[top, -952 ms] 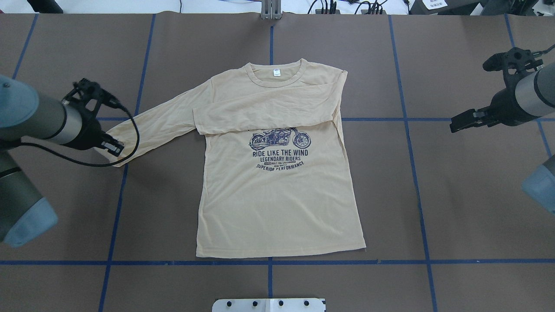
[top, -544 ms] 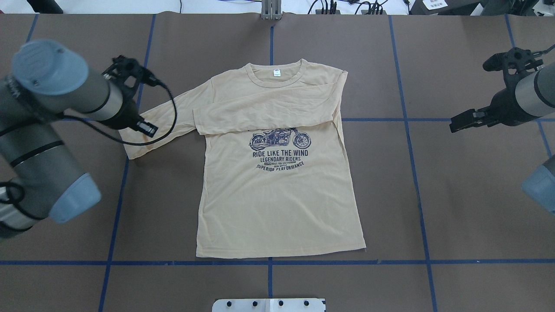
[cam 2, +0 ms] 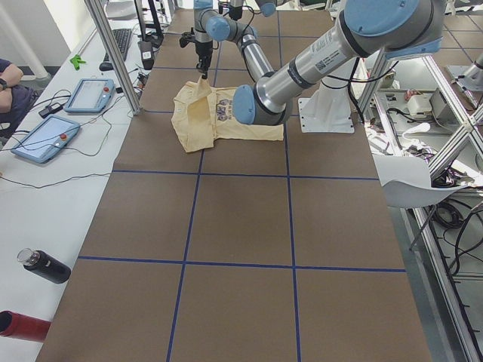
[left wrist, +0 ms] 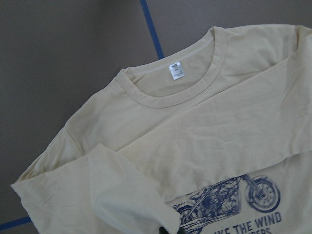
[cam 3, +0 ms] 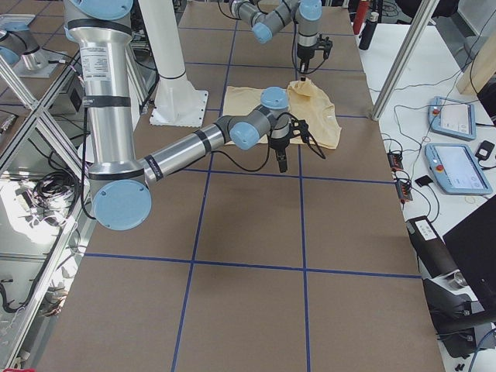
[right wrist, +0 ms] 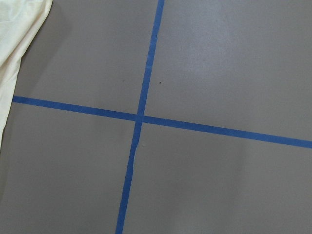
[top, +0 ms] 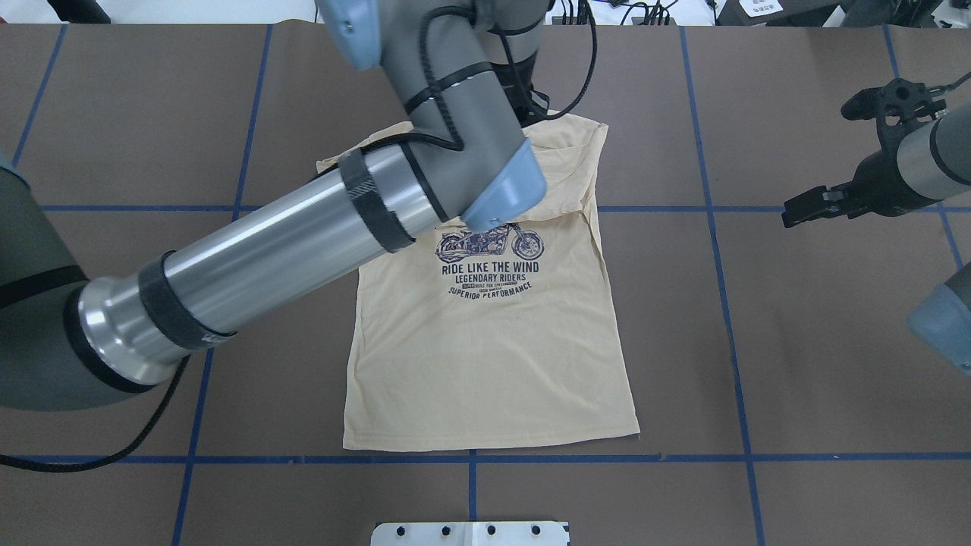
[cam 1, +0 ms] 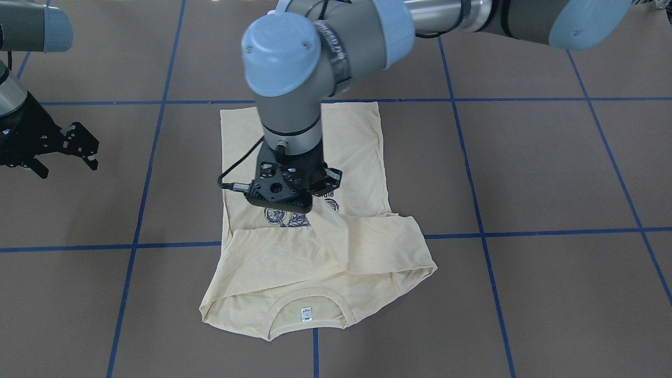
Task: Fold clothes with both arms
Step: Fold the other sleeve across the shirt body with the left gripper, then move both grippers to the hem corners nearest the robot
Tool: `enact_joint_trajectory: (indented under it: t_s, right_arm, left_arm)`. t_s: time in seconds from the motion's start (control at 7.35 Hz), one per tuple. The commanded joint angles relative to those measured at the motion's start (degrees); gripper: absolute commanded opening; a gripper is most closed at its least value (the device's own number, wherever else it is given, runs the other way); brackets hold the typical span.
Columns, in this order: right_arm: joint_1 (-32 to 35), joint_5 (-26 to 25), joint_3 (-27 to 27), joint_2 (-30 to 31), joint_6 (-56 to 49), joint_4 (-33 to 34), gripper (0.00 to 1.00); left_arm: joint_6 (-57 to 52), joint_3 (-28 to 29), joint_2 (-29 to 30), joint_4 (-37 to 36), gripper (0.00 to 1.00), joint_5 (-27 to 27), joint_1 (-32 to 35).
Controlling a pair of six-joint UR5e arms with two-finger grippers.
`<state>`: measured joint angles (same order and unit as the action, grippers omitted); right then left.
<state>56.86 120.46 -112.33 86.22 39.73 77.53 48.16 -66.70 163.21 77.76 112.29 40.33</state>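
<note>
Shirt (cam 1: pixel 325 252) lies on table (cam 1: pixel 525 173), left hand (cam 1: pixel 302 191) above it, right hand (cam 1: pixel 68 155) apart.

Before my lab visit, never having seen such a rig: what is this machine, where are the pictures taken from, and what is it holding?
It is a robot with two jointed arms, each ending in a two-finger hand, at a brown table. Fixed cameras look from above, from across the table and from both ends; one small camera sits on each wrist. A cream long-sleeved shirt lies print up. The left hand hangs over its chest and seems to pinch a sleeve: cloth rises to it in the end views. The right hand is open and empty, off to the side.
</note>
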Motion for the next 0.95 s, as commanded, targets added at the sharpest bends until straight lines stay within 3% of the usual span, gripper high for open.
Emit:
enact_joint_trajectory:
  t_s: [0.0, 0.14, 0.27, 0.41, 0.54, 0.82]
  right_arm:
    - [0.0, 0.0, 0.0, -0.3, 0.1, 0.1, 1.00]
    - [0.0, 0.0, 0.0, -0.3, 0.1, 0.1, 1.00]
    - [0.0, 0.0, 0.0, -0.3, 0.1, 0.1, 1.00]
    - [-0.1, 0.0, 0.1, -0.3, 0.1, 0.1, 1.00]
    - [-0.1, 0.0, 0.1, -0.3, 0.1, 0.1, 1.00]
    - [-0.3, 0.0, 0.2, -2.4, 3.7, 0.3, 1.00]
  left_arm:
    - [14.7, 11.2, 6.7, 8.1, 0.00, -0.1, -3.8]
    - [23.4, 13.9, 7.5, 14.5, 0.30, 0.1, -4.3]
    - [28.0, 14.4, 7.3, 19.6, 0.99, 0.1, -5.4]
    - [33.4, 14.4, 6.8, 24.7, 1.00, 0.3, -5.4]
    - [32.1, 14.2, 6.7, 25.3, 1.00, 0.4, -5.7]
    - [23.7, 9.4, 3.6, 21.7, 1.00, 1.6, -5.7]
